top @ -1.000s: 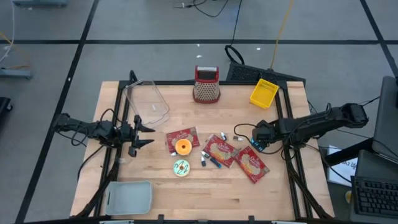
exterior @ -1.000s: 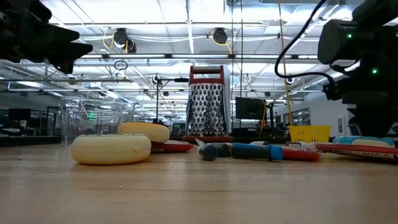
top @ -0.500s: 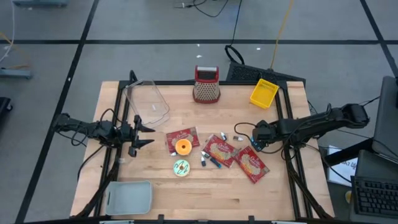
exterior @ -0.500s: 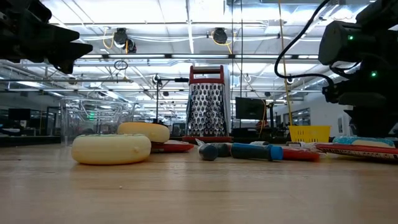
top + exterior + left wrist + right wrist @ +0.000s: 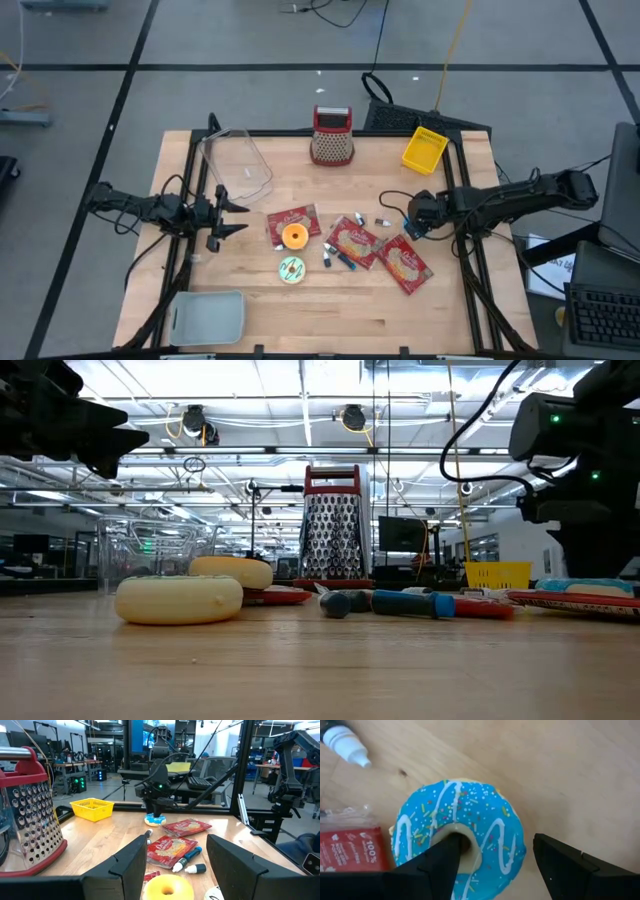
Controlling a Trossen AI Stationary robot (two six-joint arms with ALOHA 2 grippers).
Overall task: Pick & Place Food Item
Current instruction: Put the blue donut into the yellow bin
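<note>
A blue iced donut [image 5: 457,837] with white zigzags and sprinkles lies flat on the wooden table [image 5: 330,320] at the right, next to a red snack packet [image 5: 350,850]. My right gripper [image 5: 502,845] points down at it, open. One finger is over the donut's hole and the other stands beyond its rim. The left wrist view shows this gripper [image 5: 157,810] right over the donut [image 5: 155,820]. My left gripper [image 5: 240,215] waits open and level at the table's left, with nothing between its fingers. My right gripper comes at the blue donut from above. One finger [image 5: 440,865] is at the hole [image 5: 465,845] and the other [image 5: 565,865] is outside the donut's edge. I cannot tell whether either finger touches the donut, which lies flat on the table.
A yellow donut [image 5: 294,236] sits on a red packet and a green-white one [image 5: 291,269] lies nearer. Red packets [image 5: 354,241] and markers [image 5: 335,257] lie mid-table. A clear tub [image 5: 237,165], grater [image 5: 332,135] and yellow basket [image 5: 424,148] stand at the back, with a grey tray [image 5: 208,317] near left.
My right arm has shifted slightly over the blue donut and its wrist has turned a little. Its fingers stay open and the donut has not moved.
</note>
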